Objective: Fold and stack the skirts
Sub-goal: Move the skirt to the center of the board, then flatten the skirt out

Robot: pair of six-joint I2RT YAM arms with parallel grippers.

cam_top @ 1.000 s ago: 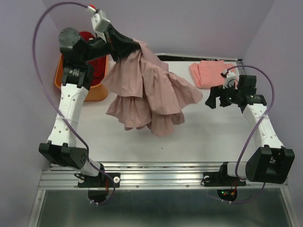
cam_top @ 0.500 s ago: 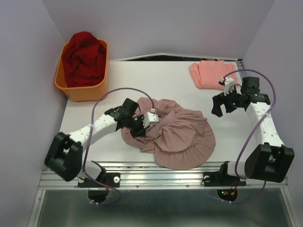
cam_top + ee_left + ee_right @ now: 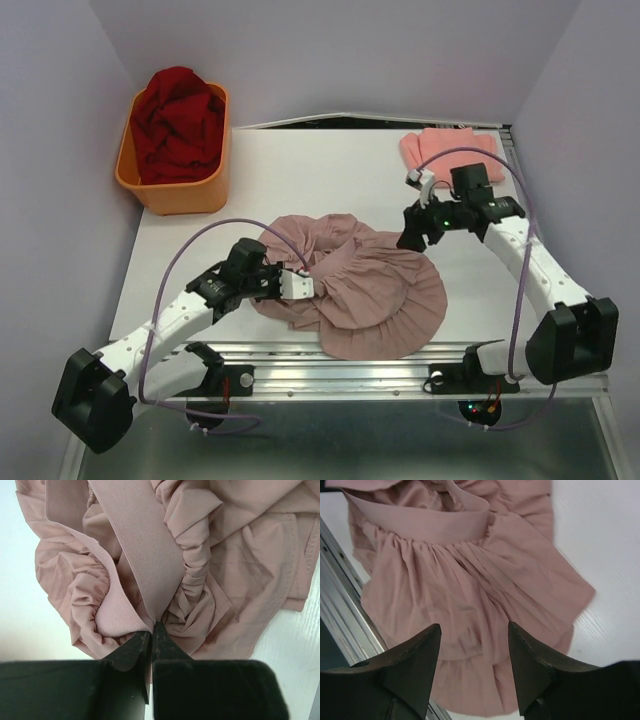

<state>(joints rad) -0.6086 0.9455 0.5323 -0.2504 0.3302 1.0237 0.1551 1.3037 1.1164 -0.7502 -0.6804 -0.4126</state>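
The mauve-pink skirt (image 3: pixel 365 295) lies in a rumpled, rounded heap at 6 o'clock on the white surface (image 3: pixel 310 175). Its thin matte cloth gathers into fine pleats under a smooth, flat elastic waistband (image 3: pixel 145 540), and the hem fans out in ruffles. My left jaws are clenched on that waistband at the heap's 9 o'clock side. My right jaws are spread wide, hovering over its 2 o'clock edge. The salmon-pink skirt (image 3: pixel 440 158) lies flat at 1 o'clock.

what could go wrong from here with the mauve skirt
1. The left gripper pinches just the waistband of the bunched mauve skirt; a pull may drag the whole heap.
2. Its hem reaches the near rail and could snag or slip off.
3. The open right gripper may grab several layers.
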